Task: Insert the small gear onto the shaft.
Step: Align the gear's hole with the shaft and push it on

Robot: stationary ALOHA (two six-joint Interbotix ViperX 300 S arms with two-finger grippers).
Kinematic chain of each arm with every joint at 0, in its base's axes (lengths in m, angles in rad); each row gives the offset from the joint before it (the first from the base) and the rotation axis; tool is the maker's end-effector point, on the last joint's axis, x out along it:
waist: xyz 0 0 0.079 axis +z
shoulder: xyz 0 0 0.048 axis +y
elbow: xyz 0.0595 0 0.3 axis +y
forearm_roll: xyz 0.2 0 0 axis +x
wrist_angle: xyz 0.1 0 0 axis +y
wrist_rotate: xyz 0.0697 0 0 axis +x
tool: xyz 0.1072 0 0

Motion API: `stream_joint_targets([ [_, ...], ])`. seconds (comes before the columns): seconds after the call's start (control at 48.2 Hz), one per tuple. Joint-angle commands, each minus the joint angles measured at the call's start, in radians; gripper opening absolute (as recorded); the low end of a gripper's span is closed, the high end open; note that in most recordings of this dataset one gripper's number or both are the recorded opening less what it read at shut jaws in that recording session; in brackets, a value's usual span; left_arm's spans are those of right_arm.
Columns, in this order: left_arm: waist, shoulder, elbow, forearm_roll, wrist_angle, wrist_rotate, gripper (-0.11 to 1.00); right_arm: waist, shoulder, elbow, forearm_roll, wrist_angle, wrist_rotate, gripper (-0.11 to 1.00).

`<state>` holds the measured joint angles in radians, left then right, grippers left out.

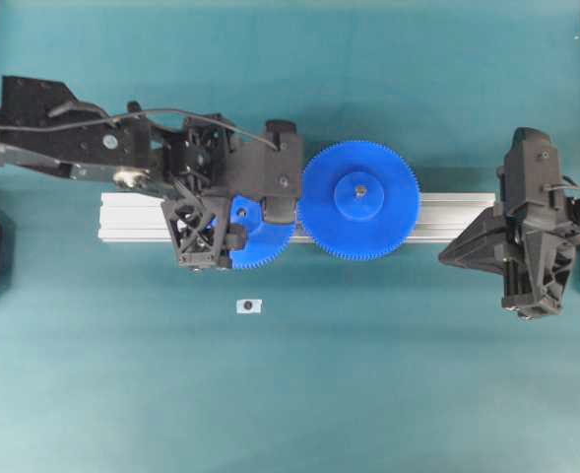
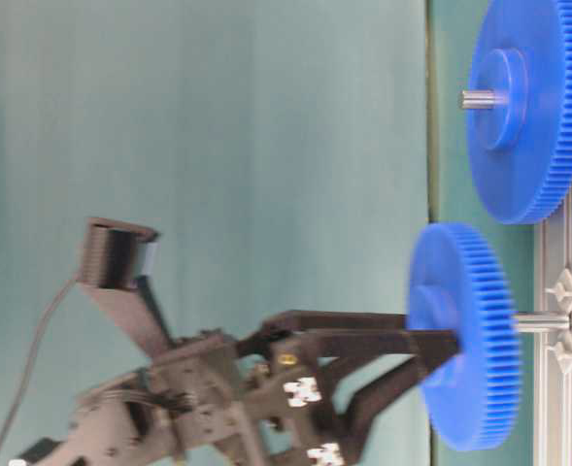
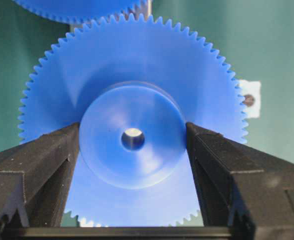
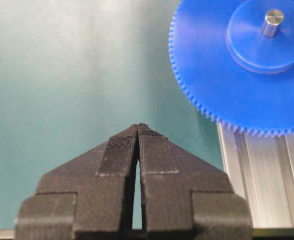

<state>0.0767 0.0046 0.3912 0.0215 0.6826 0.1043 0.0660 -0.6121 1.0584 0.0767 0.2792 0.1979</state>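
Observation:
My left gripper (image 1: 238, 212) is shut on the raised hub of the small gear (image 1: 260, 246), one finger against each side of the hub. In the left wrist view the small gear (image 3: 137, 75) fills the frame, its centre hole facing the camera between the fingers (image 3: 42, 165). From table level the small gear (image 2: 465, 340) hangs above the rail, higher than the larger gear. The shaft (image 1: 249, 306) stands on the rail, right beneath the small gear, a thin pin (image 2: 543, 320) pointing at its hole. My right gripper (image 1: 445, 259) is shut and empty (image 4: 138, 127).
A larger blue gear (image 1: 358, 200) sits on its own pin on the long aluminium rail (image 1: 457, 212), its teeth close to the small gear's right edge. The right arm rests by the rail's right end. Black frame posts stand at the table's far corners.

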Motion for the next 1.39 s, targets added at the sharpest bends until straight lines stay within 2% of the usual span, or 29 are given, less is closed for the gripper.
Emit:
stream_joint_targets([
  [0.0, 0.005, -0.014, -0.006, 0.005, -0.029, -0.003, 0.71, 0.003, -0.003, -0.008, 0.0, -0.008, 0.008, 0.04],
  [0.872, 0.029, 0.031, 0.021, 0.005, -0.084, -0.009, 0.71, 0.003, -0.008, -0.006, 0.0, -0.008, 0.008, 0.04],
  [1.37, 0.029, -0.005, 0.058, 0.002, -0.037, -0.015, 0.71, 0.003, -0.014, 0.002, 0.0, -0.015, 0.009, 0.04],
])
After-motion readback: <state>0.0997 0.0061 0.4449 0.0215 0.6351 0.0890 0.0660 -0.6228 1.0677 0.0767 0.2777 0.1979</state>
